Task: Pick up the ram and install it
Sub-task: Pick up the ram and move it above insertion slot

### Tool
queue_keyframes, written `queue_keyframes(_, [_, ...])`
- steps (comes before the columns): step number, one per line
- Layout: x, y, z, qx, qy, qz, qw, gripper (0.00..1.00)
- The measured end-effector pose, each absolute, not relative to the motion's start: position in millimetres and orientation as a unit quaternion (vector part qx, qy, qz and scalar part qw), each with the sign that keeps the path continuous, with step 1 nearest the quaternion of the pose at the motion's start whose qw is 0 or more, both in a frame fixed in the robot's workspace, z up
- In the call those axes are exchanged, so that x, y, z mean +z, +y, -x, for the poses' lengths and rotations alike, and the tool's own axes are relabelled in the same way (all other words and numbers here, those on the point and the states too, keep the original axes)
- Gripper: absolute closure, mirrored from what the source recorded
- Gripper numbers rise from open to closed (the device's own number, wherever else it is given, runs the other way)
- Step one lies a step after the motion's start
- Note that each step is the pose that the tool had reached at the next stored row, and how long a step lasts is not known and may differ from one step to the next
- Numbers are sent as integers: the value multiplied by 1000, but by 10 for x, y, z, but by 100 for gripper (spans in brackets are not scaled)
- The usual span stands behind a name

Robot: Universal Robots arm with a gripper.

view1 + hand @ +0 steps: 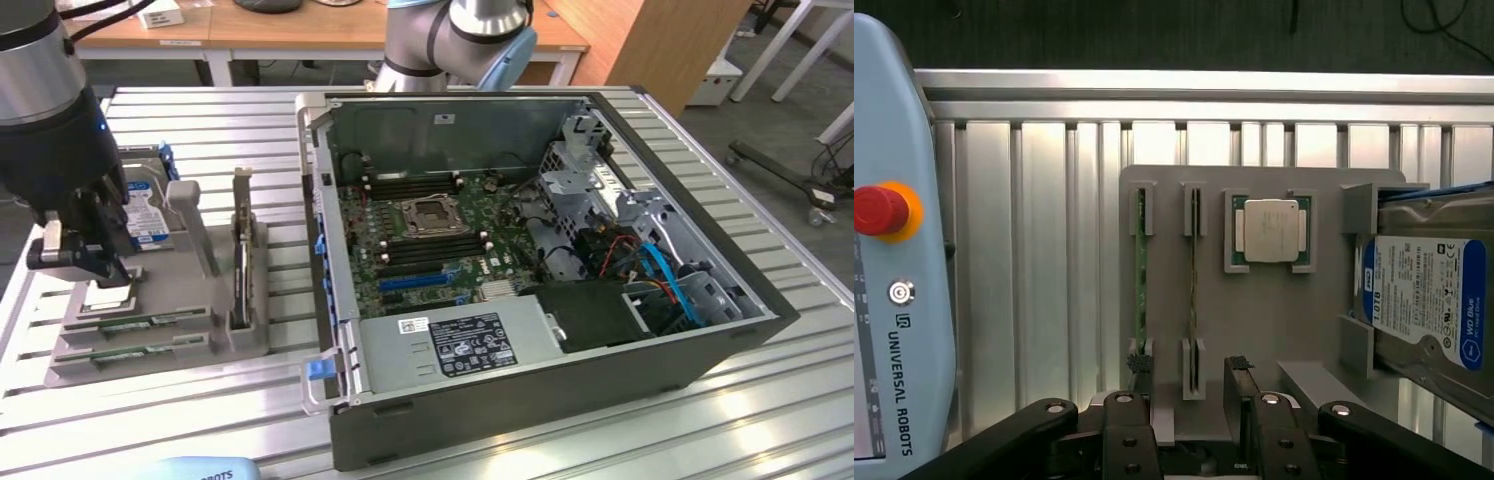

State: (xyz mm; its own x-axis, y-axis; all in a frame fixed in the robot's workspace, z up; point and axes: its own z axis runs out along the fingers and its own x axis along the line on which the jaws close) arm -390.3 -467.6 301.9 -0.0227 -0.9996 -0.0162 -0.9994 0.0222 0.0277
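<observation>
Two green sticks stand on edge in slots of the gray tray (160, 295), prob. so fingers can pinch their flat sides. Gripper (1191, 395) hangs over it, jaws part open, empty, lined up astride the ram (1193, 280), w/ spare stick (1141, 270) just beside. Toward the exterior view's right: upright card (242, 250), then PC case (534, 400), side off, motherboard (441, 230) exposed.

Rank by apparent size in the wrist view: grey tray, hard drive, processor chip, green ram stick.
1. grey tray
2. hard drive, though cut off by the picture's edge
3. processor chip
4. ram stick, seen edge-on: longer than the chip but a thin sliver, so these last two are unsure.
</observation>
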Motion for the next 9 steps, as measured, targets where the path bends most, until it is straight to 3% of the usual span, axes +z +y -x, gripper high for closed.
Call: queue_keyframes(9, [2936,-4676,3903,-16,-715,-699,4,59])
